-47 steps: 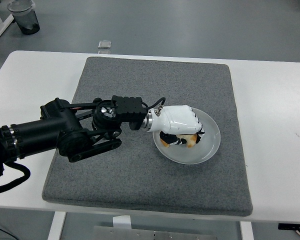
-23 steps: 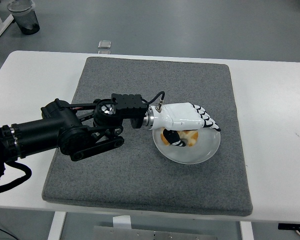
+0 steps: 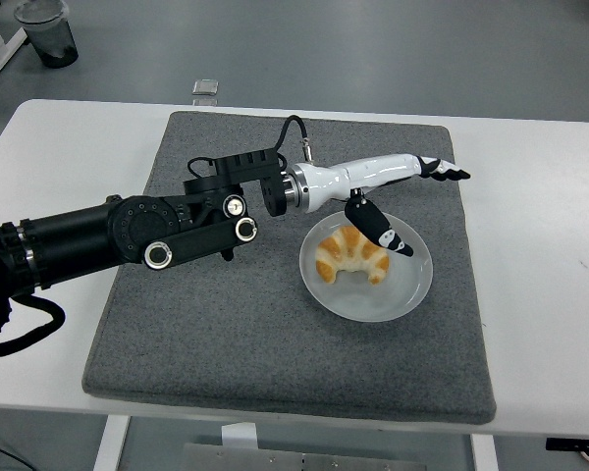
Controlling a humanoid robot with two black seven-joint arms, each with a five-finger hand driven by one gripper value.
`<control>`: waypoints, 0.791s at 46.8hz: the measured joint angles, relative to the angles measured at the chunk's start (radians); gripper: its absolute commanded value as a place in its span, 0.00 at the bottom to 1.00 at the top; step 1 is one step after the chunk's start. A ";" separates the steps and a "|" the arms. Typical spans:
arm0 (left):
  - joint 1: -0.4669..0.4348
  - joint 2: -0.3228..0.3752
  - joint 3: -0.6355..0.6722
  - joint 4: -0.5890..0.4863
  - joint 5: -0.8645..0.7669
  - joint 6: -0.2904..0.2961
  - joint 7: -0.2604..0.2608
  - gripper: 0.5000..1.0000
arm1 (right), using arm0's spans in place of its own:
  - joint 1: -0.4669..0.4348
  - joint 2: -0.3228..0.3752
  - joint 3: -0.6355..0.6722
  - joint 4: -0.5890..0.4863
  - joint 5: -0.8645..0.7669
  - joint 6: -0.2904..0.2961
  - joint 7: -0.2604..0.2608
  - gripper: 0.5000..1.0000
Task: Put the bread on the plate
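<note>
Left hand (image 3: 378,182) is released now, fingers stretched out flat toward the right of the frame and the thumb hanging down over the plate's upper rim. A second ago I had it clenched down on the bread inside the plate; half a second ago it was already opening just above it. Since then it has lifted clear and moved up and a little to the right in the frame, and the forearm has swung up with it.

Bread (image 3: 350,254), a golden croissant, lies on the white plate (image 3: 398,299), in its upper left part, fully uncovered where earlier the hand hid most of it. I see the thumb tip over bare plate to the right of the croissant, clear of it.

Plate sits right of centre on the grey mat (image 3: 226,343), which covers the white counter (image 3: 540,245), same spot as before.
</note>
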 measured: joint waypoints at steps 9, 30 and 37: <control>-0.002 0.005 -0.130 0.057 -0.300 0.005 0.010 0.98 | 0.001 0.000 0.000 0.001 0.000 0.000 0.000 0.86; -0.032 0.059 -0.201 0.219 -0.968 0.008 0.085 0.98 | 0.000 0.000 0.000 0.000 0.000 0.000 0.000 0.86; -0.025 0.106 -0.201 0.219 -1.095 0.009 0.107 0.99 | 0.000 0.000 0.000 0.001 0.000 0.000 0.000 0.86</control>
